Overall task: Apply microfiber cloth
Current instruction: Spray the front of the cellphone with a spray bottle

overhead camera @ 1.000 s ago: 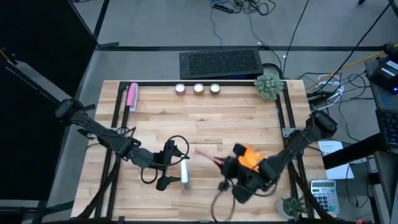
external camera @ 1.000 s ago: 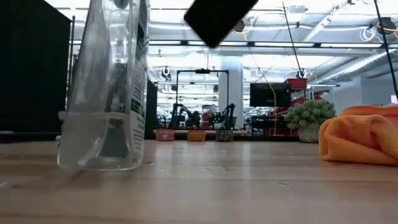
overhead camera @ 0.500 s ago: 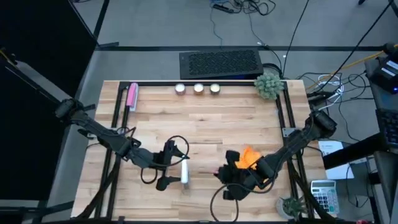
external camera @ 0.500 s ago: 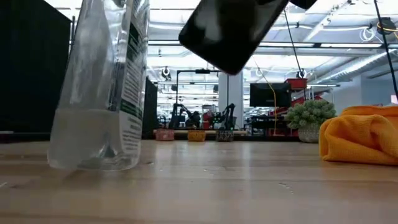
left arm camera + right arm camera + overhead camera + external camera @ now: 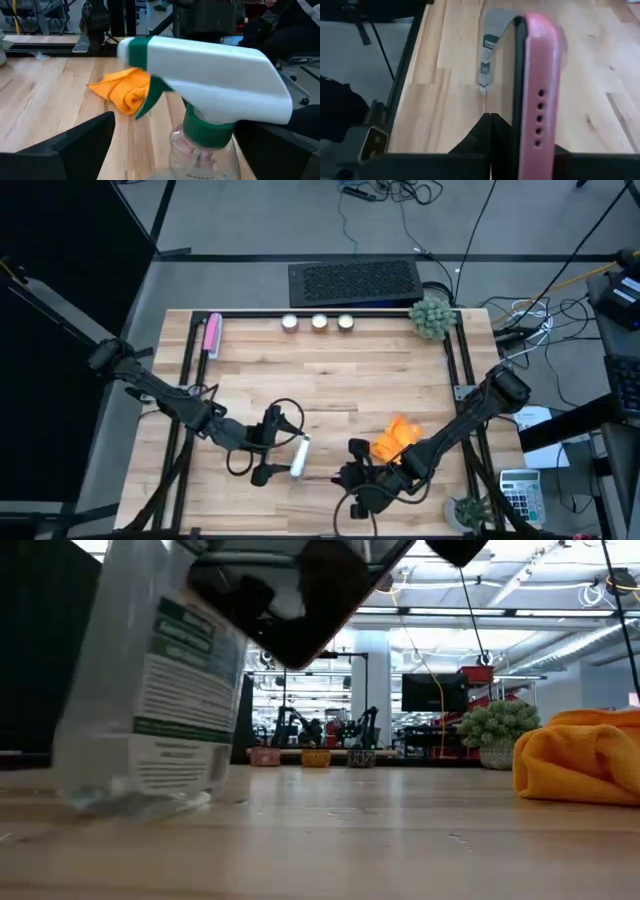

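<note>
Wooden table (image 5: 330, 370) carries everything I'm working with. The spray bottle (image 5: 298, 456) leans, clamped in my left gripper (image 5: 268, 445). The smartphone (image 5: 537, 95), pink-edged, is pinched by my right gripper (image 5: 362, 485). The microfiber cloth (image 5: 393, 438) lies bunched just beside, seemingly axis-less, not yet applied.

In the low view the spray bottle (image 5: 150, 690) is blurred and cut off at the top, and the microfiber cloth (image 5: 580, 755) runs past the edge. The right claw (image 5: 362, 480) leaves most of the phone (image 5: 540, 95) in view.
</note>
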